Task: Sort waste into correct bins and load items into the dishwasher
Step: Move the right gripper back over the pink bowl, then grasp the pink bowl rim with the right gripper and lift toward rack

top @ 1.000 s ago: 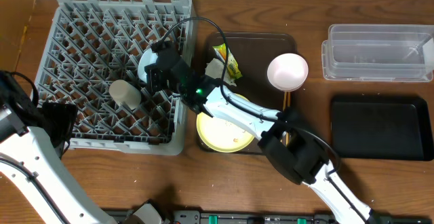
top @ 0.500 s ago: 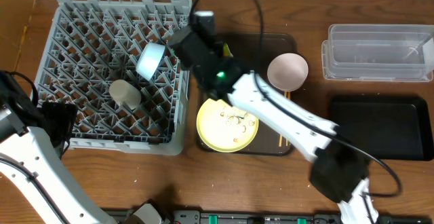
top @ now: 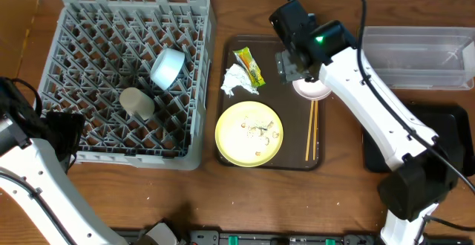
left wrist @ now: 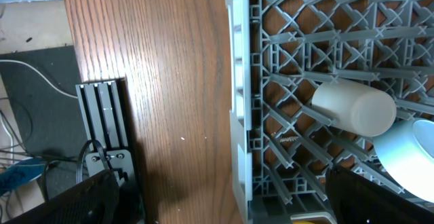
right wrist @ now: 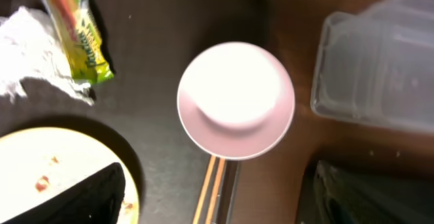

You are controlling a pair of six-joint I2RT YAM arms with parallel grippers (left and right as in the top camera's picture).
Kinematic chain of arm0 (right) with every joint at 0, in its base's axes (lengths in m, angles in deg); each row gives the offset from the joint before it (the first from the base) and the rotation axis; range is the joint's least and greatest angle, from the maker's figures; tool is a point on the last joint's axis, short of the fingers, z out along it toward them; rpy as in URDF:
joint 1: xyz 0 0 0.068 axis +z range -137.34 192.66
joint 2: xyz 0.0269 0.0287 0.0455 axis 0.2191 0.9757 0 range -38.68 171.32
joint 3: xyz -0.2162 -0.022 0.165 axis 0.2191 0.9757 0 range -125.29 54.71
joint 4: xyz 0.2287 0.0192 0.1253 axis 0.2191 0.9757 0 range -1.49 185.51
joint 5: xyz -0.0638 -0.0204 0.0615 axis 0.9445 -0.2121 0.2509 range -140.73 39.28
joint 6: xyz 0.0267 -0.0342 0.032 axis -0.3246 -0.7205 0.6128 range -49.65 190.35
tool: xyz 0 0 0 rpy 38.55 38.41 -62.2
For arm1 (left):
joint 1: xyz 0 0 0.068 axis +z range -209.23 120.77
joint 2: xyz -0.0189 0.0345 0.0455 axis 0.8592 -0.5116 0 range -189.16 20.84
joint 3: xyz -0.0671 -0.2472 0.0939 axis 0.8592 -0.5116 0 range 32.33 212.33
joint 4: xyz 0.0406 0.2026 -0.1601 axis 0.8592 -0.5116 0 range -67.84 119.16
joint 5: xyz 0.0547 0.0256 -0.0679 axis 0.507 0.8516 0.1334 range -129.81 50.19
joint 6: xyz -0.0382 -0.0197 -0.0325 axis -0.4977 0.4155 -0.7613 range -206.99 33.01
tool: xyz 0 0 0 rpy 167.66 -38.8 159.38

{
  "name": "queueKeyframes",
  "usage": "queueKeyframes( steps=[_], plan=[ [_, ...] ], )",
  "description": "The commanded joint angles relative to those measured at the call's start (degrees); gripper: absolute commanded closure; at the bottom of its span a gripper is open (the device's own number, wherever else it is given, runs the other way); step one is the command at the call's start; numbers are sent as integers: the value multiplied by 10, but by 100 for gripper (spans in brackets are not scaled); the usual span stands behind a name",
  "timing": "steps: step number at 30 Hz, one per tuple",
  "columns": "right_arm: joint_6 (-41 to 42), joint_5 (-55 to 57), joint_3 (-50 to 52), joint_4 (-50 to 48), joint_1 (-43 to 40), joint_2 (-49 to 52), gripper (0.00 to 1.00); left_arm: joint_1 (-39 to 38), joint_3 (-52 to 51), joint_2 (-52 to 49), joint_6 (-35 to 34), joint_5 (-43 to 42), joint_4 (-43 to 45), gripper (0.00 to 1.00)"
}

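Note:
The grey dishwasher rack [top: 82,44] holds the light blue bowl [top: 168,67] on its side and the cream cup [top: 136,102]. On the brown tray [top: 278,152] lie the yellow plate [top: 249,133] with food scraps [top: 257,131], a white tissue [top: 236,80], a yellow-green wrapper [top: 249,65], chopsticks [top: 312,130] and the pinkish bowl [top: 314,90]. My right gripper [top: 295,68] hovers open just above that bowl [right wrist: 236,100], holding nothing. Over the rack's near-left wall [left wrist: 239,115], my left gripper [left wrist: 224,207] stands open and empty, with the cup [left wrist: 356,108] ahead of it.
The clear tub [top: 415,56] sits at the far right, and the black tray [top: 434,152] lies in front of it, partly under my right arm. Bare wooden table runs along the front edge and left of the rack.
My right gripper let go of the light blue bowl in the rack, opened, and swung right to above the pinkish bowl. The left arm stayed put.

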Motion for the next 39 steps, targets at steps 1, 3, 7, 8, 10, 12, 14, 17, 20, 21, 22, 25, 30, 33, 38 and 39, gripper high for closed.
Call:
queueKeyframes(
  steps=[1,3,7,8,10,12,14,17,20,21,22,25,30,33,38,39],
  plan=[
    [-78,-8,8,-16,-1,36,17,2,2,-1,-2,1,-1,2],
    [-79,-8,8,-27,3,69,28,2,2,-1,-2,1,-1,2],
    [-80,5,8,-52,11,130,45,2,2,-1,-2,1,-1,2],
    [-74,12,8,-53,14,149,47,2,2,-1,-2,1,-1,2],
    [-71,18,8,-53,18,171,50,2,2,-1,-2,1,-1,2],
    [-70,25,8,-56,23,194,53,2,2,-1,-2,1,-1,2],
    [-53,48,8,-56,26,214,60,2,2,-1,-2,1,-1,2],
    [-48,55,8,-56,26,224,79,2,2,-1,-2,1,-1,2],
    [-48,54,-6,-57,27,217,99,2,2,-1,-2,1,-1,2],
    [-48,53,-17,-52,28,214,99,2,2,-1,-2,1,-1,2],
    [-47,49,-24,-49,28,210,99,2,2,-1,-2,1,-1,2],
    [-46,-7,-54,-46,31,193,99,2,2,-1,-2,1,-1,2],
    [-55,-249,-141,-99,32,165,99,2,0,-1,-2,1,-1,2],
    [-52,-441,-176,-211,30,161,99,2,-8,-1,-2,1,3,2],
    [107,-501,-175,-524,35,178,99,2,-21,-2,-2,1,7,2],
    [141,-501,-175,-596,38,191,99,2,-21,-2,-2,1,7,2]
  ],
)
